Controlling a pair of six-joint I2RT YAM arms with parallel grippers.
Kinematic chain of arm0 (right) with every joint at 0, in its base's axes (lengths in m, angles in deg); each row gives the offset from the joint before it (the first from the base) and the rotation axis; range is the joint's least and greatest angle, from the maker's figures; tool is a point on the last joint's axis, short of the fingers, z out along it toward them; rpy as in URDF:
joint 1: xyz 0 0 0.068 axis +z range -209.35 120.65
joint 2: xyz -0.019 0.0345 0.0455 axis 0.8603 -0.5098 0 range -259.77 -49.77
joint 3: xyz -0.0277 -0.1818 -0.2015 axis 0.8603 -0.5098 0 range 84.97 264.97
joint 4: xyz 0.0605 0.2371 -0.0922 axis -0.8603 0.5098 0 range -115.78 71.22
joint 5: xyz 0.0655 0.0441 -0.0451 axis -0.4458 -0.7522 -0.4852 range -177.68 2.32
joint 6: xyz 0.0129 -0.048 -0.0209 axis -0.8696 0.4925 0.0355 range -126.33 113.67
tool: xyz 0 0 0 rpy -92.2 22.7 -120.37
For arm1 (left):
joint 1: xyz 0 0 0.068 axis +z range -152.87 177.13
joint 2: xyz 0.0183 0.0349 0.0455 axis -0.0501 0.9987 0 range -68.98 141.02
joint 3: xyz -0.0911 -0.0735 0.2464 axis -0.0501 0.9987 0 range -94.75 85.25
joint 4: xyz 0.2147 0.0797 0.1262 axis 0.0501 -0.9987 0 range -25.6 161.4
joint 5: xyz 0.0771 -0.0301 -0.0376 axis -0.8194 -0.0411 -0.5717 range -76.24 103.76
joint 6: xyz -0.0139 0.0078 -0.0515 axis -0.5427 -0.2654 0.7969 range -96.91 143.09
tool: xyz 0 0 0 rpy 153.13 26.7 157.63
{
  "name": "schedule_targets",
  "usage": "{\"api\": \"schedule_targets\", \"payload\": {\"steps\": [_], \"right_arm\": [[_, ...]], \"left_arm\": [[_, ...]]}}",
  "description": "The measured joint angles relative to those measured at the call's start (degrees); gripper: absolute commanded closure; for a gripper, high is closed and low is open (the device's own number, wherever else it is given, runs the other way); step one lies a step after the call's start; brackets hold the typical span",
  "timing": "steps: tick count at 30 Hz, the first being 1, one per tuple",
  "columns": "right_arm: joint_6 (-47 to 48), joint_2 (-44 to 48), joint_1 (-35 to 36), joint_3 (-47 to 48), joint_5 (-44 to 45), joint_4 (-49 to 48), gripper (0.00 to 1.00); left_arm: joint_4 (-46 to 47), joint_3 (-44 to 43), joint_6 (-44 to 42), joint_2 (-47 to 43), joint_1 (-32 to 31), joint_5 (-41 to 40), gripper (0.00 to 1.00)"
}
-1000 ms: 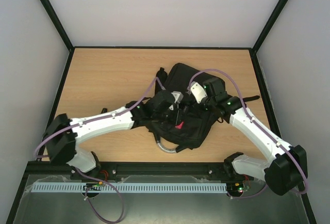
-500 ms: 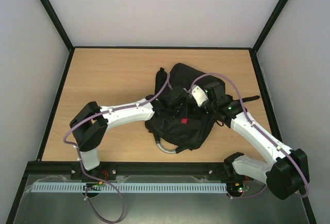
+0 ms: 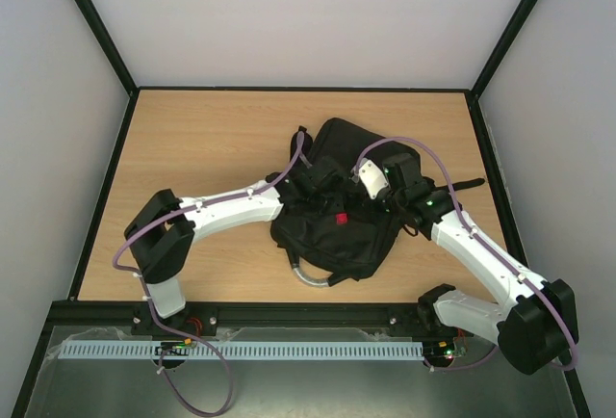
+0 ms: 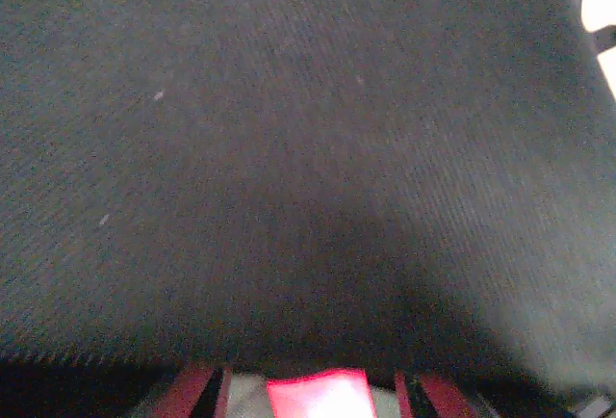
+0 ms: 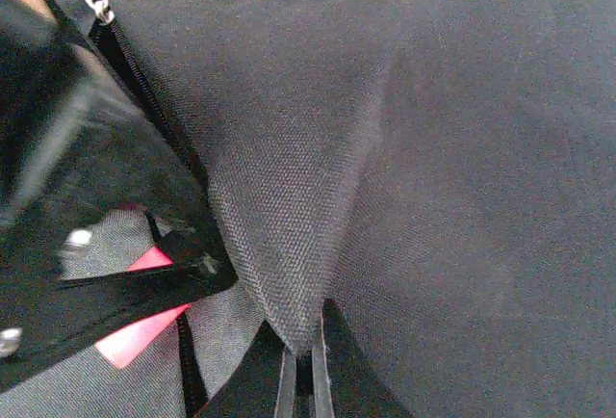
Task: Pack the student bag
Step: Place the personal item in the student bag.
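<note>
The student bag (image 3: 361, 245) lies in the middle of the table, black, with its grey looped handle (image 3: 310, 276) toward the near edge. My left gripper (image 3: 325, 185) is low over the bag's open top. In the left wrist view black fabric (image 4: 289, 148) fills the frame. The fingers (image 4: 192, 394) stand apart on either side of a flat red item (image 4: 318, 394), with a gap on each side. My right gripper (image 5: 303, 368) is shut on a raised fold of the bag's fabric (image 5: 289, 245), holding it up beside the zipper (image 5: 144, 91). The red item (image 5: 144, 326) shows inside the opening.
Bare wooden table (image 3: 192, 139) surrounds the bag, enclosed by white walls and a black frame (image 3: 298, 89). A loose black strap (image 3: 470, 184) trails to the bag's right. Purple cables loop over both arms.
The left arm has reached farther over the bag, its elbow swinging right. Its jaws have widened around the red item, which sits a little farther back. The right gripper keeps its pinch.
</note>
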Motion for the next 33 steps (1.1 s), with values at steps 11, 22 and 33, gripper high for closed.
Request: {"api": "schedule_targets", "payload": {"steps": [11,22,33], "right_arm": [[0.02,0.00,0.00,-0.31,-0.66,0.07,0.99],[0.02,0.00,0.00,-0.31,-0.72,0.07,0.99],[0.02,0.00,-0.17,-0.31,-0.92,0.07,0.99]], "left_arm": [[-0.66,9.75,-2.54,-13.11,-6.84,-3.85,0.60],[3.76,12.90,-5.95,-10.73,-9.64,-1.55,0.97],[8.90,7.93,-6.14,-5.03,-6.10,-8.24,0.98]]}}
